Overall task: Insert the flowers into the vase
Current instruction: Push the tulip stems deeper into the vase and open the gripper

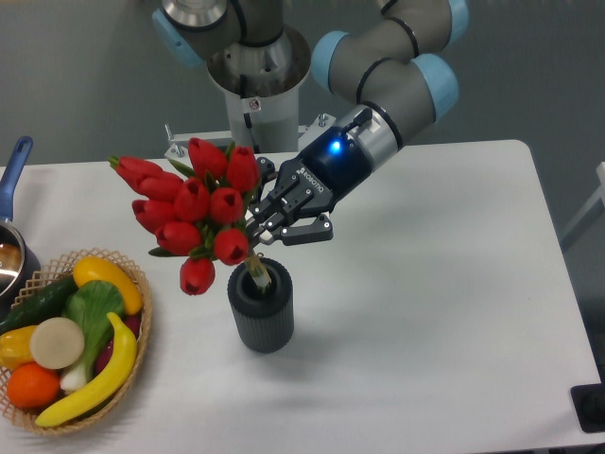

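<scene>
The flowers [194, 210], a bunch of red tulip buds with green leaves, tilt up and to the left. Their pale bound stems [257, 272] run down into the mouth of the vase [261, 305], a small dark grey ribbed cylinder standing upright on the white table. My gripper [274, 225] comes in from the upper right and sits just above and behind the vase rim, at the base of the bunch. Its fingers [301, 230] appear closed around the stems, partly hidden by the buds.
A wicker basket [142, 326] with toy fruit and vegetables sits at the front left edge. A blue-handled pot [13, 175] stands at the far left. The robot base [255, 95] rises at the back of the table.
</scene>
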